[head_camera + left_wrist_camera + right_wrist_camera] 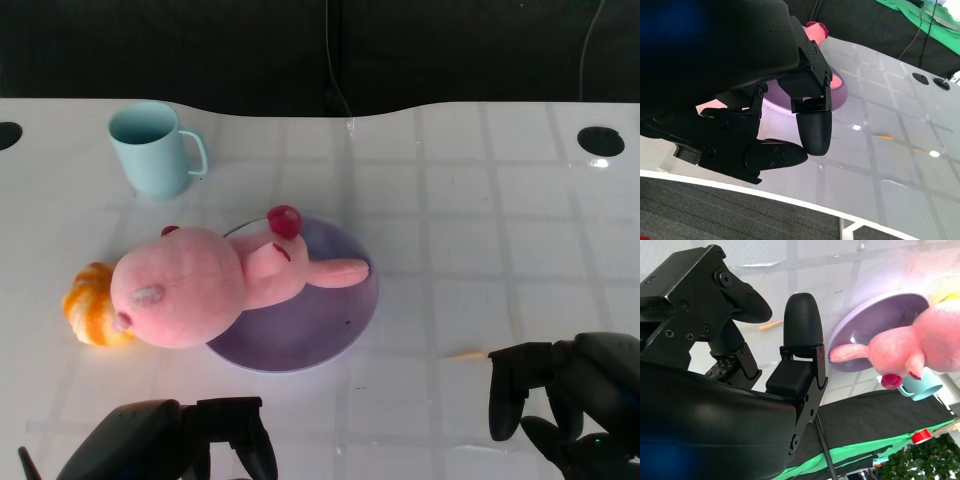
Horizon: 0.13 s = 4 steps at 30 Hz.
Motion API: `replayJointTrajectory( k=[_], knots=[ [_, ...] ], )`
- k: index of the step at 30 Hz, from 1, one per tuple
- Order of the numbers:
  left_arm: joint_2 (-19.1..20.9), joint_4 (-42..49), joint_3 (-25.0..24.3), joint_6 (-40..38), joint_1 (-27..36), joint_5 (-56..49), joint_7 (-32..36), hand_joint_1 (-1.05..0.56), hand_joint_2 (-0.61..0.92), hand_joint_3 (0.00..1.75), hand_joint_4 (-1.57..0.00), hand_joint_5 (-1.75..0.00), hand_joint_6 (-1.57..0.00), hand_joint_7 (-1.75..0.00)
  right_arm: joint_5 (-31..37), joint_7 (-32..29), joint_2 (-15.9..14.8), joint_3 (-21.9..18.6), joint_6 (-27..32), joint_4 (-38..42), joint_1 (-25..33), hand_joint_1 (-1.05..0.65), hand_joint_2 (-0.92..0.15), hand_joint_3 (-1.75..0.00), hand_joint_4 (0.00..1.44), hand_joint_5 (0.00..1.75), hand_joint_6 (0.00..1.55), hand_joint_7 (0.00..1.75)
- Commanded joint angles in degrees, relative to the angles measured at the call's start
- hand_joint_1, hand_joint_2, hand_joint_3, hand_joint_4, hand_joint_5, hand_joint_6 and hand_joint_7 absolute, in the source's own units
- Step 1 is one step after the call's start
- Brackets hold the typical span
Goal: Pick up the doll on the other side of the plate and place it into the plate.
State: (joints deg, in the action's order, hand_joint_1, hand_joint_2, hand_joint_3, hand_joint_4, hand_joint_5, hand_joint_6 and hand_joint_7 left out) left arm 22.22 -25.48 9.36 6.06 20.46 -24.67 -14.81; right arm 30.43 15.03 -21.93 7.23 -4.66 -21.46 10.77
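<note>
A pink plush doll lies on its side across the left part of the purple plate, its far end reaching to the plate's right rim and its round head hanging over the left rim. The right wrist view shows the doll on the plate too. My left hand sits low at the near table edge, in front of the plate, holding nothing, fingers closed. At the lower right my right hand is also empty with fingers closed, well clear of the plate.
A light blue mug stands behind the plate at the left. An orange toy lies against the doll's head on the left. A small orange sliver lies on the white table near my right hand. Dark holes mark the far corners.
</note>
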Motion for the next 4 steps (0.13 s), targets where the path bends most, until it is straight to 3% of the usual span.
replayJointTrajectory(
  k=[1, 4],
  knots=[
    [0.4, 0.5, -0.1, 0.6, -0.2, 0.0, 0.0, -0.26, 0.86, 0.46, -0.66, -1.60, -0.67, -1.26, 0.2, 0.6, -0.9, -0.4, 1.6, -0.3, -0.7, -0.02, -0.31, -1.25, 0.90, 1.74, 0.87, 1.33],
    [0.6, 0.2, -0.2, 0.1, -0.3, -0.2, -0.3, -0.27, 0.87, 0.45, -0.65, -1.60, -0.67, -1.26, 0.3, 0.7, -1.0, -0.3, 1.9, -0.5, -0.9, 0.00, -0.31, -1.24, 0.90, 1.75, 0.87, 1.34]
  ],
)
